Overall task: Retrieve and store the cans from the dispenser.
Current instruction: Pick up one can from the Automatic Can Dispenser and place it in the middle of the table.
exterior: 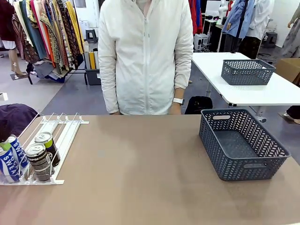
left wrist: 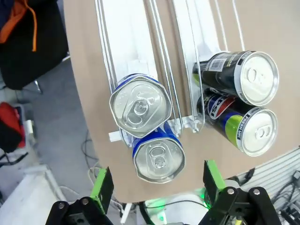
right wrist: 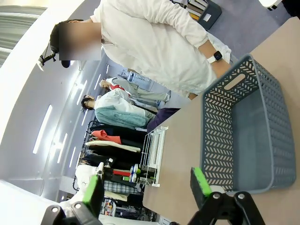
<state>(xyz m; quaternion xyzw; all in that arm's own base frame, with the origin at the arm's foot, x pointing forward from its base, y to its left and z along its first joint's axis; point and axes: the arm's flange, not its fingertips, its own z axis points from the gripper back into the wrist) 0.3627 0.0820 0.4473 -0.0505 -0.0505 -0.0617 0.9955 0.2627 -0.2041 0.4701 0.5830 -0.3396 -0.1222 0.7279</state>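
Note:
The white wire dispenser (exterior: 61,129) lies at the table's left. At its low end stand two blue-and-white cans (exterior: 14,157) and two dark cans (exterior: 40,159). From above, the left wrist view shows the dispenser (left wrist: 126,42), two blue cans (left wrist: 140,105), a black can (left wrist: 241,75) and another with a green band (left wrist: 246,124). My left gripper (left wrist: 154,185) hangs open above the blue cans, holding nothing. My right gripper (right wrist: 147,187) is open in the air, high over the table near the grey basket (right wrist: 243,131).
A dark grey lattice basket (exterior: 241,143) sits empty at the table's right. A person in a white jacket (exterior: 143,56) stands at the far edge, arms down. Another table with a second basket (exterior: 246,71) stands behind on the right. Brown tabletop stretches between dispenser and basket.

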